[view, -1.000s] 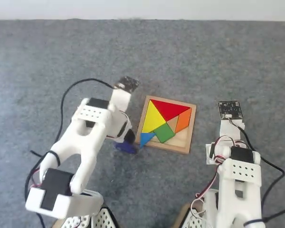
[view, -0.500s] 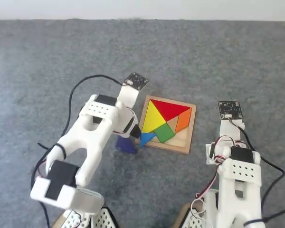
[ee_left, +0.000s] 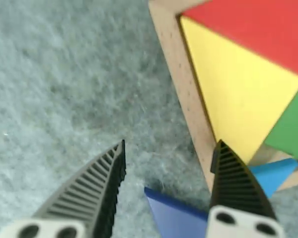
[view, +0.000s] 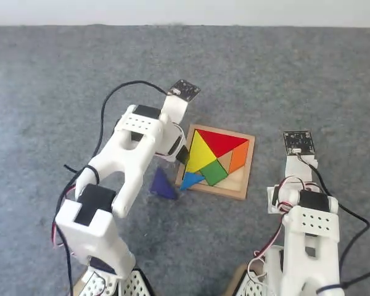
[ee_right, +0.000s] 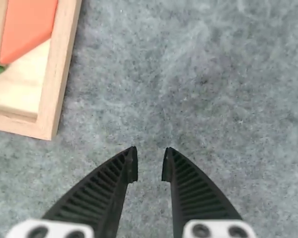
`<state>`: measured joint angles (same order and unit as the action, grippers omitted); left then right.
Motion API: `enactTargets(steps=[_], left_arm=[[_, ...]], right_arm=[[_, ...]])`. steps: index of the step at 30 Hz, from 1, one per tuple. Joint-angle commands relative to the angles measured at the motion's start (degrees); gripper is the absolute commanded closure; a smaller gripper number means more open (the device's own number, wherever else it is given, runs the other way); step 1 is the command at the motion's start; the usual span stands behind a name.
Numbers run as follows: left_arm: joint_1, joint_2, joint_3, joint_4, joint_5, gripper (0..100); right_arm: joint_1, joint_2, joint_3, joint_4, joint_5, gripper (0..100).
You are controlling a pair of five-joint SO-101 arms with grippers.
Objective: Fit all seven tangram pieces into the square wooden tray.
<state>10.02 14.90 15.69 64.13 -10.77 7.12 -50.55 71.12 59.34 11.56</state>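
L claw [ee_left: 170, 146] wide open, empty, at the rim of the square wooden tray [view: 225, 192]. Dark violet wooden triangle [view: 162, 185] lies on grey felt counter [view: 61, 80] just beside tray. R claw [ee_right: 148, 151] barely ajar, empty, over counter on tray's other side.

Prob. next: grab violet tri. Centre jaws over it, pinch flat edges, lift clear of rim & of light-blue wooden triangle [view: 190, 179] overhanging the corner.

L wrist view gives jaw spread. High view gives the bare wood slot left to fill.

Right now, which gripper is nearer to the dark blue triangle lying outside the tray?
Left. The left gripper hangs open close by the dark blue triangle, next to the wooden tray's rim. The right gripper is over carpet on the tray's opposite side.
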Motion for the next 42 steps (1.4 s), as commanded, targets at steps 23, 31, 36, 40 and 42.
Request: enactTargets(steps=[23, 31, 36, 40, 42], left_arm=[[4.84, -24.09, 24.66, 2.46, -4.4, 74], [3.96, -9.67, 12.09, 2.55, -4.22, 74], [3.96, -3.78, 4.53, 3.69, -4.22, 74], [3.96, -1.85, -0.22, 5.8, -4.4, 74], [4.13, -1.32, -1.8, 6.68, -4.4, 74]], right_arm=[[0.66, 0.4, -0.35, -0.57, 0.7, 90.4], [0.66, 0.31, -0.35, -0.57, 0.7, 90.4], [0.66, 0.22, -0.35, -0.57, 0.7, 90.4], [0.66, 0.13, -0.35, -0.57, 0.7, 90.4], [0.66, 0.04, -0.35, -0.57, 0.7, 90.4]])
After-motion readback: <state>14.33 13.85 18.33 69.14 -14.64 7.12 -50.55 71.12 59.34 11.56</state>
